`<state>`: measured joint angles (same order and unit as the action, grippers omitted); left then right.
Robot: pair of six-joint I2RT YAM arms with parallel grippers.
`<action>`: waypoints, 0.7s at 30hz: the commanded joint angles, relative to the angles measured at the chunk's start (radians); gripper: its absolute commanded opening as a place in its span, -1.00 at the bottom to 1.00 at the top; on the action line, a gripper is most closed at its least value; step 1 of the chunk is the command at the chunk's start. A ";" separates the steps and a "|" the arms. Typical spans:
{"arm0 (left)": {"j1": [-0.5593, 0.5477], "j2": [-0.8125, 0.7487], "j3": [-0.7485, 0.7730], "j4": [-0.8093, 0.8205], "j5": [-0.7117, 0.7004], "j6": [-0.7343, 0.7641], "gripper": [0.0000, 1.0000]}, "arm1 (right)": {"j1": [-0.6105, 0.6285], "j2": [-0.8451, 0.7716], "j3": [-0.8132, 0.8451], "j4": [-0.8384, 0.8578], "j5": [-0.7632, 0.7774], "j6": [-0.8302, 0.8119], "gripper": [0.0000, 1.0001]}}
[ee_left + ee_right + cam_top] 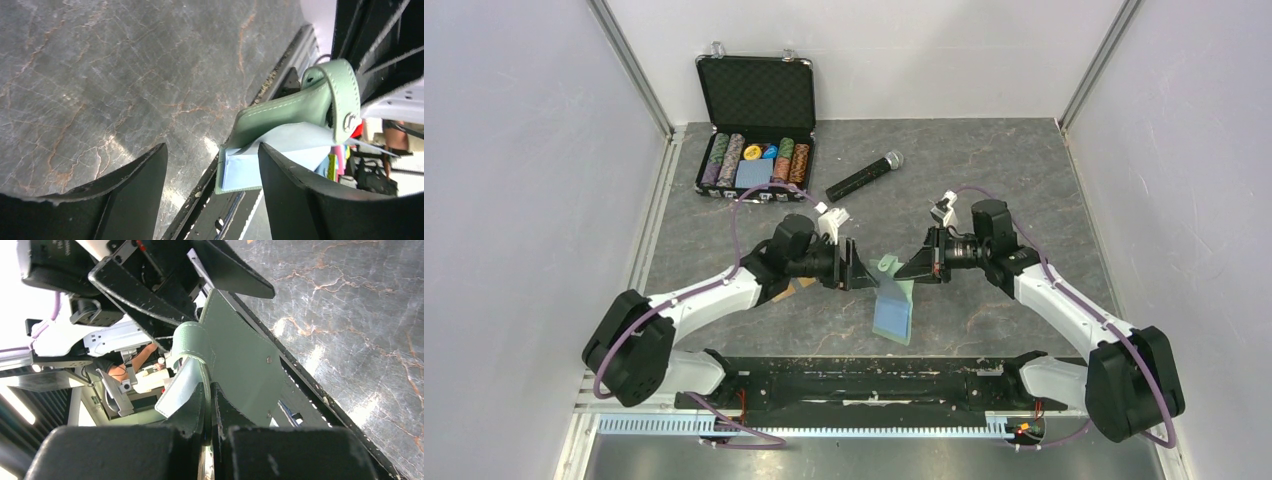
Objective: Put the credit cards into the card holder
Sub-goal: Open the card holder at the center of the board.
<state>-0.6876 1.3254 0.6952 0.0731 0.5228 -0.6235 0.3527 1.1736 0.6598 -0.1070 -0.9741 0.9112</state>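
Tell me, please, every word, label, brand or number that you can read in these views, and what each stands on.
No text can be read in any view.
On the card holder: no print, only a plain snap button.
On the poker chips in the case: markings too small to read.
On the left arm's black housing: faint white marks, too blurred to read.

The card holder [892, 305] hangs between the left arm [714, 292] and right arm [1064, 300], blocking that gap. A microphone [864, 176] and chip case [755, 130] crowd the far left; the bench [1044, 200] is passable far right.
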 commanded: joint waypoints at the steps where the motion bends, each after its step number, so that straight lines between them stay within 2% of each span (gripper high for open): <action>1: 0.028 0.003 -0.063 0.336 0.175 -0.097 0.47 | -0.004 0.001 0.049 0.074 -0.093 0.043 -1.00; 7: 0.028 0.035 -0.049 0.502 0.299 -0.159 0.43 | -0.005 -0.001 0.042 0.077 -0.120 0.037 -1.00; 10: 0.028 0.055 -0.036 0.581 0.349 -0.213 0.31 | -0.004 -0.002 0.038 0.077 -0.121 0.029 -0.98; 12: 0.028 0.069 -0.028 0.611 0.369 -0.242 0.04 | -0.004 -0.001 0.036 0.075 -0.114 0.022 -0.88; 14: 0.026 0.076 -0.025 0.611 0.378 -0.251 -0.32 | -0.005 -0.002 0.037 0.071 -0.104 0.008 -0.75; 17: 0.028 0.073 -0.031 0.595 0.376 -0.258 -0.75 | -0.004 -0.006 0.052 0.029 -0.071 -0.045 -0.43; 19: 0.028 0.058 -0.031 0.547 0.367 -0.242 -0.89 | -0.006 -0.007 0.075 -0.022 -0.048 -0.103 -0.20; 21: 0.028 0.038 -0.027 0.475 0.350 -0.212 -0.94 | -0.010 -0.006 0.112 -0.101 -0.022 -0.192 0.04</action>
<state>-0.6590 1.3998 0.6319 0.5903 0.8715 -0.8375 0.3431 1.1740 0.6823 -0.1101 -1.0325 0.8646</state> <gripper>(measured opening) 0.068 0.444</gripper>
